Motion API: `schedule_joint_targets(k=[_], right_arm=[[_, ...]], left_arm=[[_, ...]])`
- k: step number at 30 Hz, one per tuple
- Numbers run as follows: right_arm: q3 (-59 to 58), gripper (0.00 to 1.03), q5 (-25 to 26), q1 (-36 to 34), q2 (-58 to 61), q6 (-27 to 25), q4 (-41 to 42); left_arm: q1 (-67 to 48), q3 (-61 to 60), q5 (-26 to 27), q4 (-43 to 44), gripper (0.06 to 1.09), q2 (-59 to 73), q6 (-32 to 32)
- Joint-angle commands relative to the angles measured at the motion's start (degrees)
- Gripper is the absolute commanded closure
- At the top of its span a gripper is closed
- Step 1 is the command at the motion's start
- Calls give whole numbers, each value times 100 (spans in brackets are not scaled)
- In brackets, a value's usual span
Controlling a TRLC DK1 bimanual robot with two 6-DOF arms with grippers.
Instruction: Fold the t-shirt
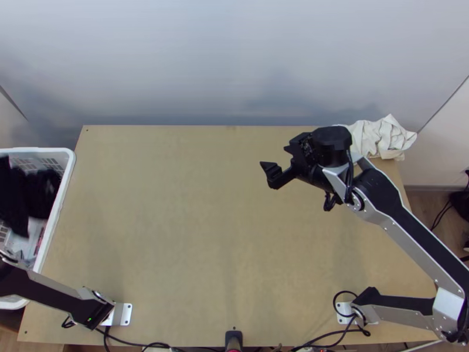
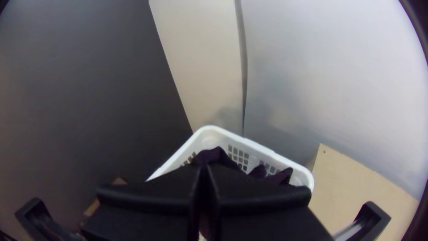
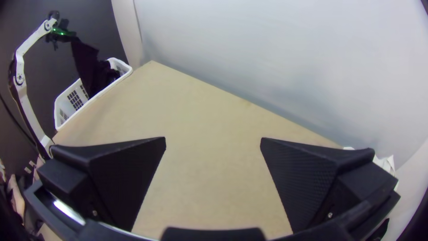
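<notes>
The left gripper (image 2: 204,172) is up over the white plastic basket (image 1: 63,193), at the left edge of the light wooden table (image 1: 193,223). Its two fingers are pinched together on a soft black cloth (image 3: 86,62), which looks like the t-shirt. The cloth hangs down long and bunched, with its low end at the basket. I can't tell which part is pinched, or where it ends and the other dark cloth in there begins. The table lies to the right of it, so I think the next job is to lift it clear and bring it right, over the basket's rim. The left arm is much nearer. The right gripper (image 1: 274,156) is over the far right part of the table, fingers wide apart with nothing in them. A crumpled cream cloth (image 1: 381,138) sits at the far right corner
</notes>
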Motion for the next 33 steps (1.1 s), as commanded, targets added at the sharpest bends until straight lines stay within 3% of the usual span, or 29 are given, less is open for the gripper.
schedule_joint_targets(k=[1,17,24,30,33], right_arm=[[-214,4,2,-81,-208,11,48],[-811,4,2,-186,-568,64,83],[-802,4,2,-178,-586,64,101],[-802,4,2,-169,-595,64,101],[-811,4,2,-178,-604,64,101]], left_arm=[[-256,1103,5,-299,102,-297,-194],[-1162,1674,-100,-159,104,-850,-142],[-1627,1621,-118,-906,105,-991,-45],[-1917,1182,-759,-1073,105,-1096,201],[-2023,1226,-759,-1328,105,-1140,210]])
